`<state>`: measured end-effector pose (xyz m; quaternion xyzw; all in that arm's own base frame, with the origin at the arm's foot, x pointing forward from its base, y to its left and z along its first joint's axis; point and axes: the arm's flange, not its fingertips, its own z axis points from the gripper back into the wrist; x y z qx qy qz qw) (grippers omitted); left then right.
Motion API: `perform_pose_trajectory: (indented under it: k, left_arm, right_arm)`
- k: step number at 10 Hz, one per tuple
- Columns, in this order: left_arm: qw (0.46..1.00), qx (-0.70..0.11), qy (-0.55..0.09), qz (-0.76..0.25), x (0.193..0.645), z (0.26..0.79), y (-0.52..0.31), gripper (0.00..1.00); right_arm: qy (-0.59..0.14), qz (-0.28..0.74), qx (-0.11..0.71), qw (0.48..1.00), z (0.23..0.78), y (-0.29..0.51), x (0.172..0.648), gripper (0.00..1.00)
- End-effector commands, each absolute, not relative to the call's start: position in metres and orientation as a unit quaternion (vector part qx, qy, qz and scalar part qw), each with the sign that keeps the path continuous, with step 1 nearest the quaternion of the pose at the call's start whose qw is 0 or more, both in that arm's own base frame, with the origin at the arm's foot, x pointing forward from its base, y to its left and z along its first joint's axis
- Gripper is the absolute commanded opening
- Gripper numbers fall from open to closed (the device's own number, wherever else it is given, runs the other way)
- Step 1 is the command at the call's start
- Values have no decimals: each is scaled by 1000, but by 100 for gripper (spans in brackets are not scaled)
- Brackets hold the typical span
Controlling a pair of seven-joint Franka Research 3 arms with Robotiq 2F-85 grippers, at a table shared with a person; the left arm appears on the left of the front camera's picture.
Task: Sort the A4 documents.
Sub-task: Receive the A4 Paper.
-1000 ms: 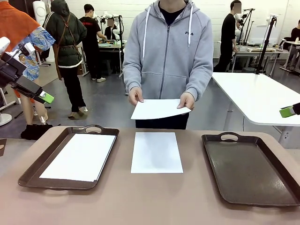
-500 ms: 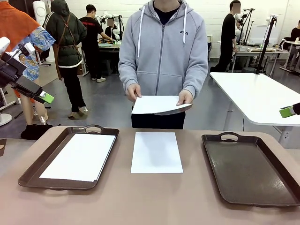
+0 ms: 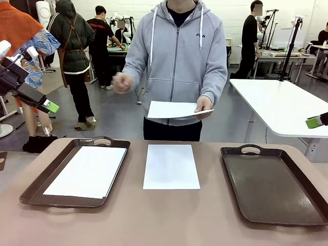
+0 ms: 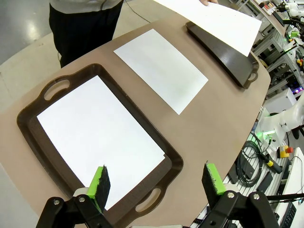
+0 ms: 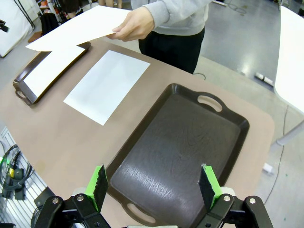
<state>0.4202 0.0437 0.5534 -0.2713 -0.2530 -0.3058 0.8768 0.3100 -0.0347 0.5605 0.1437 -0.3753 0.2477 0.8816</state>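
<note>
One A4 document (image 3: 171, 166) lies flat on the table's middle between the two trays. A second sheet (image 3: 87, 171) lies inside the left dark brown tray (image 3: 36, 187). The person holds a third sheet (image 3: 177, 109) in one hand above the far edge. The right tray (image 3: 271, 184) has nothing in it. My left gripper (image 4: 156, 173) hangs open high over the left tray's near end, raised at the far left (image 3: 48, 106). Over the right tray's near end my right gripper (image 5: 153, 175) is open too, just inside the right edge (image 3: 313, 122).
The person stands at the far side of the table, one hand (image 3: 122, 82) lifted in a loose fist. A white table (image 3: 282, 102) stands behind on the right. Bare tabletop (image 3: 154, 220) runs along the near edge.
The person has let go of the held sheet with one hand and raised that hand; the sheet now rests in the other hand alone. Neither arm has moved.
</note>
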Motion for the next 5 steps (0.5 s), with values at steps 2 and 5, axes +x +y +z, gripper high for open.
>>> perform_pose_trajectory:
  k: [2,5]
  left_arm:
    - [876,-272,-255,-306,421,555,45,100]
    - [876,-272,-255,-306,421,555,45,100]
  right_arm:
    - [-375,250,151,880,559,-34,311,100]
    - [-375,250,151,880,559,-34,311,100]
